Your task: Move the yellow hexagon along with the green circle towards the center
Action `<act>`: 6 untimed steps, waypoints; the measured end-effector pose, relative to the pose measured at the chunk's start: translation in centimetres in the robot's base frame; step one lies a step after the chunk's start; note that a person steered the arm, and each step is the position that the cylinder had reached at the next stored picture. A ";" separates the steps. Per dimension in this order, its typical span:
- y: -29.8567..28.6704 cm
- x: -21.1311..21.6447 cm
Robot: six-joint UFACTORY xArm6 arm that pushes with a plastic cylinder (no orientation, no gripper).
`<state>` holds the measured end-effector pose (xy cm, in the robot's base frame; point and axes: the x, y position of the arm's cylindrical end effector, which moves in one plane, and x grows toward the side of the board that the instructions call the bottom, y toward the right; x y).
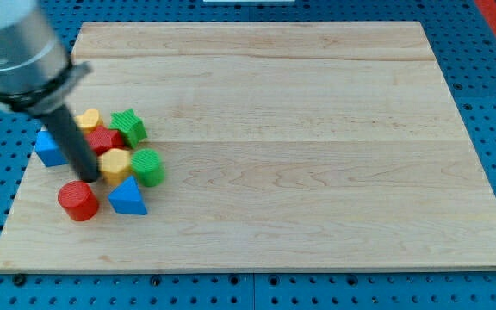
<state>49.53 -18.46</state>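
The yellow hexagon lies near the board's left side, touching the green circle on its right. My tip rests on the board just left of the yellow hexagon, right beside it, and above the red circle. The rod slants up to the view's top left and hides part of the blocks behind it.
A blue triangle lies below the yellow hexagon. A red block, a green star, a yellow heart-like block and a blue block cluster above and left. The wooden board sits on a blue pegboard.
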 end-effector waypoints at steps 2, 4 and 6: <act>0.3 0.2; 10.1 -1.0; 14.2 -5.4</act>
